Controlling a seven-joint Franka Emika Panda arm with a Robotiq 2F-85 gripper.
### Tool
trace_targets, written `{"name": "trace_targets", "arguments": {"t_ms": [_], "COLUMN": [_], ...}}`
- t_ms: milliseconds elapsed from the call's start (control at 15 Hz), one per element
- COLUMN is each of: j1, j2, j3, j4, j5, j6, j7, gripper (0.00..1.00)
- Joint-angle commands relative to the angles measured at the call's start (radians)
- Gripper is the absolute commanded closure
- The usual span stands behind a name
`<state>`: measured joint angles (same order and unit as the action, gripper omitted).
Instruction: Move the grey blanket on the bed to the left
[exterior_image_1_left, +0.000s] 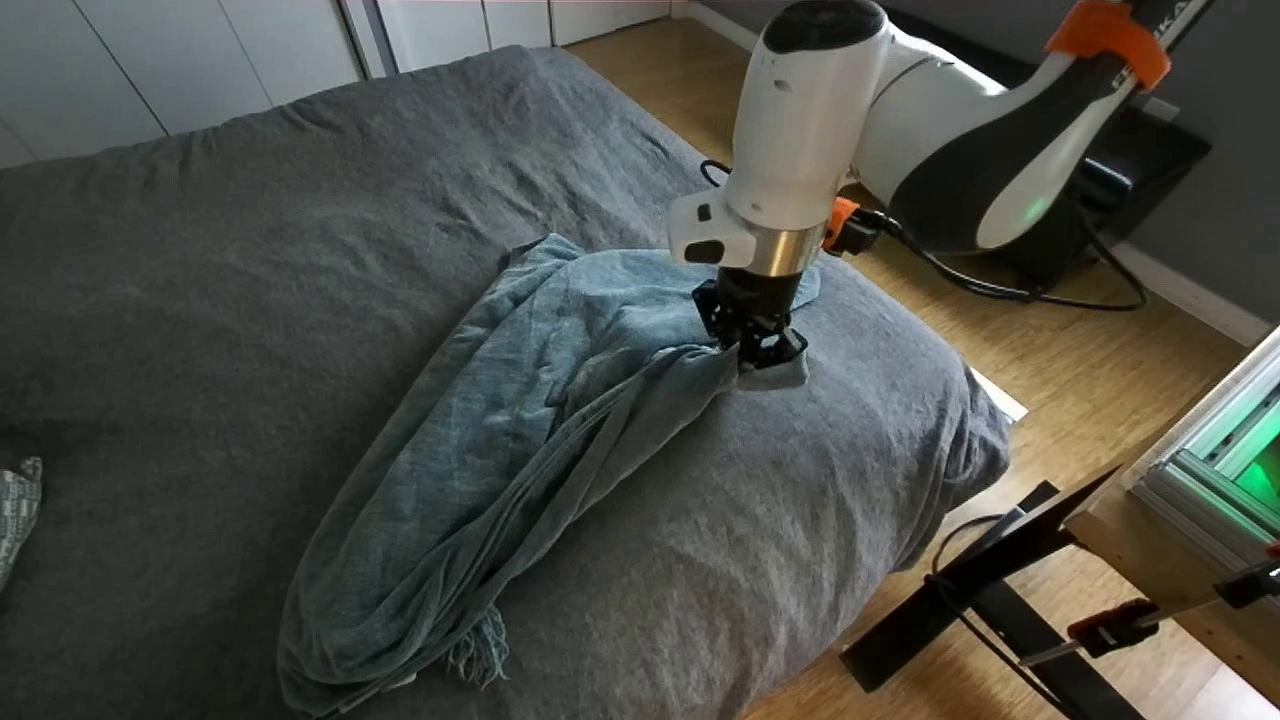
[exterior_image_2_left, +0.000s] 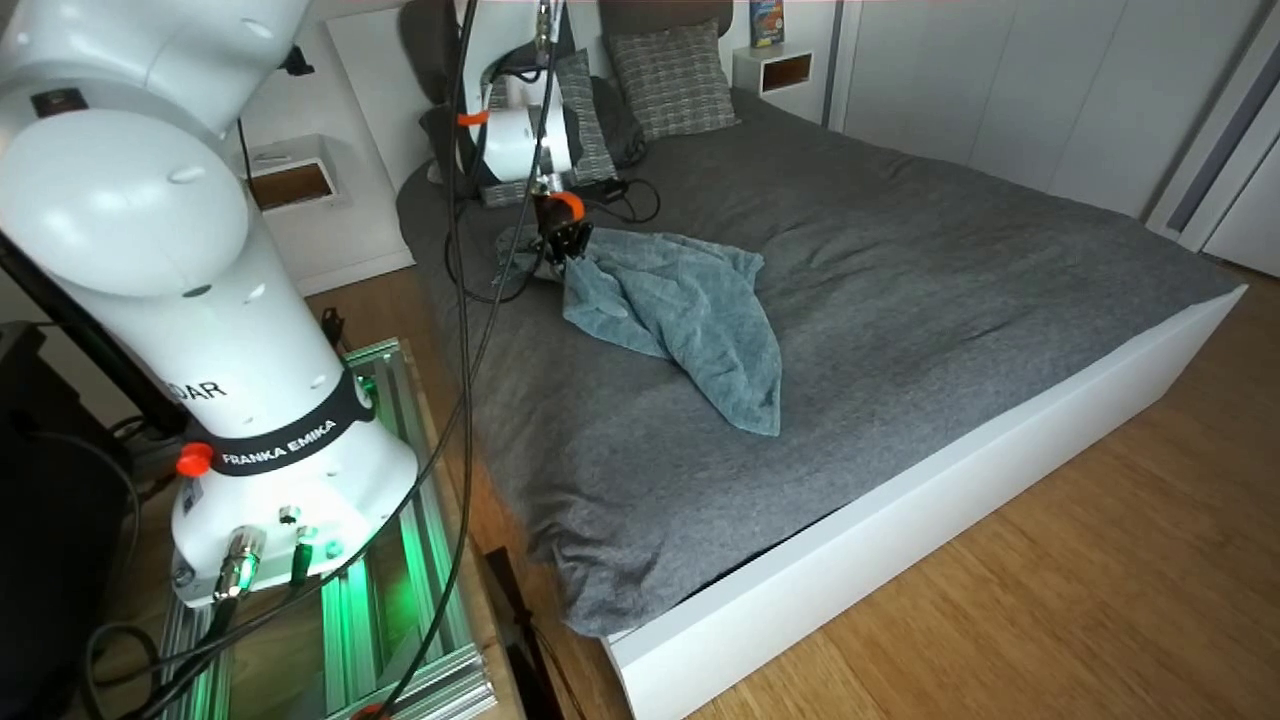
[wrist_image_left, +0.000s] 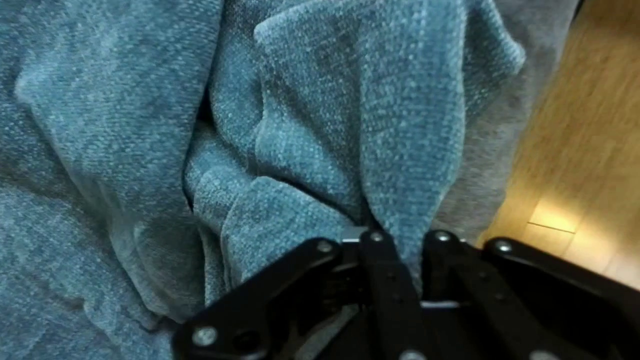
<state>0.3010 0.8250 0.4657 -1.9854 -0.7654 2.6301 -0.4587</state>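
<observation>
In an exterior view, your gripper (exterior_image_1_left: 750, 358) is clamped on a bunched fold of the teal-blue blanket (exterior_image_1_left: 490, 430), which lies on the bed (exterior_image_1_left: 260, 290) beneath the grasp and stretches away from it to a fringe (exterior_image_1_left: 482, 648). You are probably at the dragging step: raise the fold only slightly, then draw it slowly so the trailing cloth can follow. In an exterior view, a patterned cushion (exterior_image_2_left: 672, 82) rests beyond the gripper, and the blanket spreads unevenly to both sides of the grasp; pull in a straight line rather than twisting, so loose ends don't ball up. In the wrist view, the fingers (wrist_image_left: 387, 287) press together on a narrow strip of blanket, and wooden floor (wrist_image_left: 560, 200) shows beside them, past the bed's edge. The hold looks thin, so avoid jerks, watch that edge, and lower the cloth before you release. The task doesn't say whose left, so settle the direction before you pull.
</observation>
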Motion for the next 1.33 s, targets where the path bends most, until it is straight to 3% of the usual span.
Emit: {"name": "trace_targets", "arguments": {"t_ms": [0,600,1267], "j1": [-0.09,-0.162,-0.148], "j2": [-0.104,-0.161,-0.157], "j3": [0.092,0.17,0.193], "j4": [-0.155,-0.261,-0.26], "j5": [0.141,0.408,0.502], "j6": [0.005,-0.016,-0.051], "j7": [-0.136,-0.344,-0.472], "gripper": [0.97,0.97,0.97]}}
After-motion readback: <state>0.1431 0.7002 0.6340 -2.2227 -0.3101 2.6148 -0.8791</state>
